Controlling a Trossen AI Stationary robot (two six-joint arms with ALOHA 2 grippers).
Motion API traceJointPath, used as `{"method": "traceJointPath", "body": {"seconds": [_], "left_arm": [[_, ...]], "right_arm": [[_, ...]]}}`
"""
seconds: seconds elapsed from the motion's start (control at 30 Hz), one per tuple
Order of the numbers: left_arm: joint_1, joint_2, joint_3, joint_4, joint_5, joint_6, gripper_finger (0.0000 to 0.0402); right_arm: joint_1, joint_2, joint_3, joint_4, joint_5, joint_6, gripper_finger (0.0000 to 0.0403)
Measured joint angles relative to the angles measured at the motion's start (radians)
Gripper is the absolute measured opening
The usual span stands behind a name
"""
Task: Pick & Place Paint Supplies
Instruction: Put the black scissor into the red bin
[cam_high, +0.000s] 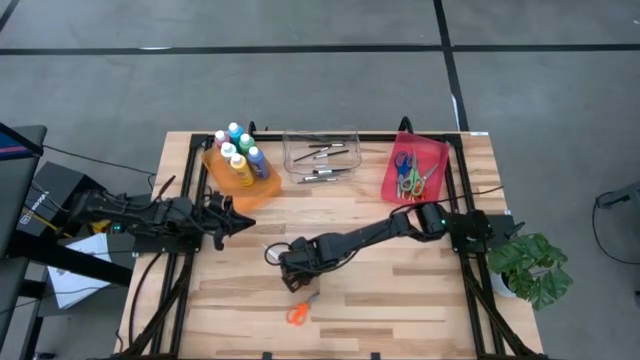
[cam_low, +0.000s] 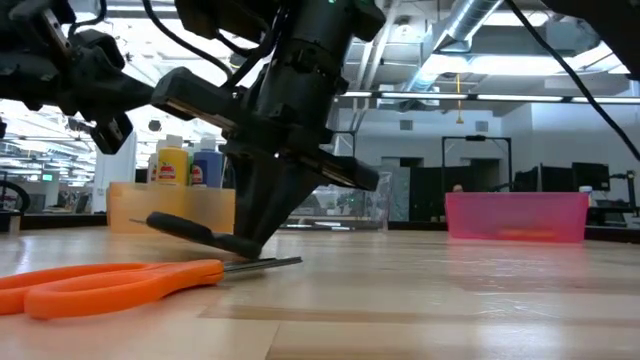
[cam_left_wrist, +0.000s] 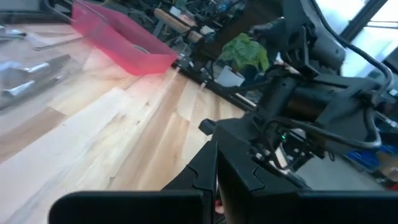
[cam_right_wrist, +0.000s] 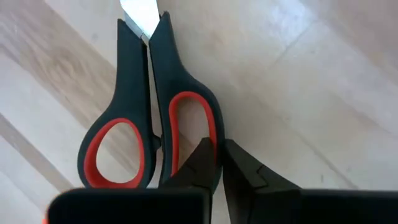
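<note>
While the left gripper (cam_high: 238, 222) waits near the table's left edge, just in front of the orange bin (cam_high: 262, 190), its fingers look drawn together to a point, holding nothing. That bin, at the rear left, carries the paint bottles (cam_high: 238, 152). Next along the rear edge stands the clear bin (cam_high: 345, 135) with dark brushes (cam_high: 325, 160) lying in it.

At the table's middle, the right gripper (cam_high: 297, 278) is lowered to the surface over black scissors with red-lined handles (cam_right_wrist: 146, 130); in the right wrist view its fingers (cam_right_wrist: 202, 163) sit nearly closed, with one tip at the handle loop and a slim gap between them. Whether they already pinch the handle cannot be told. The low view shows these scissors tilted, blade end raised off the wood, handle end near the table. Just in front, toward the front edge, lie orange scissors (cam_high: 299, 312), flat and untouched.

At the rear right, the red bin (cam_high: 435, 155) already holds several scissors (cam_high: 408, 178).

Step in hand, as judged: securing the black scissors for transfer. The next move calls for a firm closure on the handle, a lift clear of the orange pair, and travel toward the rear right to the red bin, presumably their proper place.
</note>
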Motion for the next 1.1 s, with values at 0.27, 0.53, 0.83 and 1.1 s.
{"method": "traceJointPath", "body": {"seconds": [0.27,0.53,0.83,1.1], "left_arm": [[0.096,-0.052,0.000,-0.003,-0.001,0.000,0.0006],[0.099,-0.152,-0.001,0.023,-0.006,0.000,0.0006],[0.099,-0.152,0.000,-0.001,-0.001,0.000,0.0006],[0.099,-0.152,0.000,-0.004,-0.001,0.000,0.0006]], "right_arm": [[-0.007,0.000,0.000,0.005,-0.007,-0.002,0.0018],[-0.014,0.000,-0.001,0.014,-0.011,-0.010,0.0012],[-0.033,-0.001,0.032,-0.020,-0.010,-0.038,0.0001],[-0.039,-0.003,0.130,-0.084,-0.006,-0.079,0.0003]]}}
